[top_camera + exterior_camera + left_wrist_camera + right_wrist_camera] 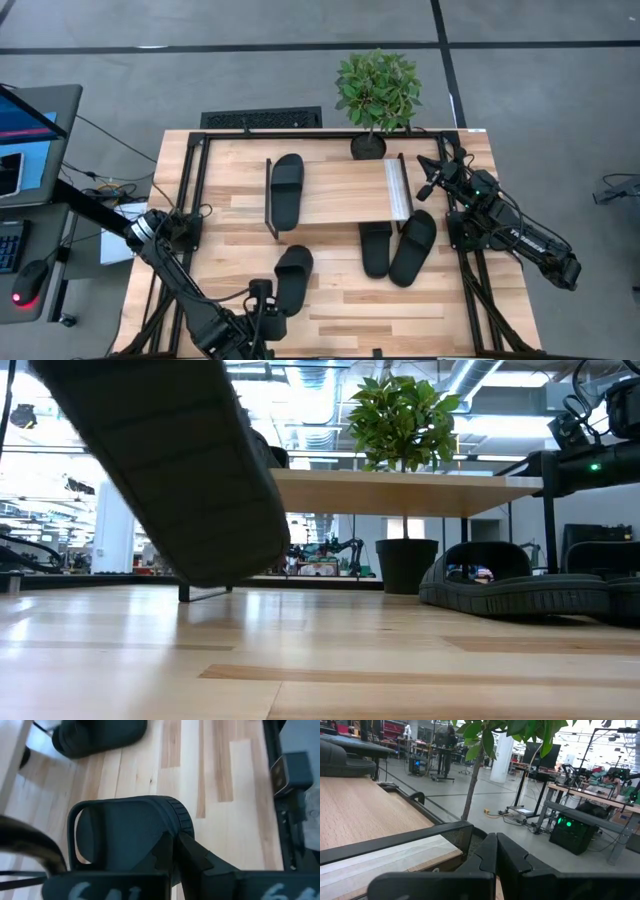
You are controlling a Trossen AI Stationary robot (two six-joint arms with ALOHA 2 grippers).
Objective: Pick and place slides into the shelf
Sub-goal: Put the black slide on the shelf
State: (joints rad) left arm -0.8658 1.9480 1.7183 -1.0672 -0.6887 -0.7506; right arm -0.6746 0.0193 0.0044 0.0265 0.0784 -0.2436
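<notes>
High view: shelf (340,192) mid-table, one slide (286,190) on its left end. Two slides (398,247) on the tabletop under its right end, a fourth (291,277) by the left gripper (262,305).

Left wrist: fingers (192,855) clamped on that slide's edge.

Right wrist: right gripper (496,854) closed, empty, at the shelf's pale end.
</notes>
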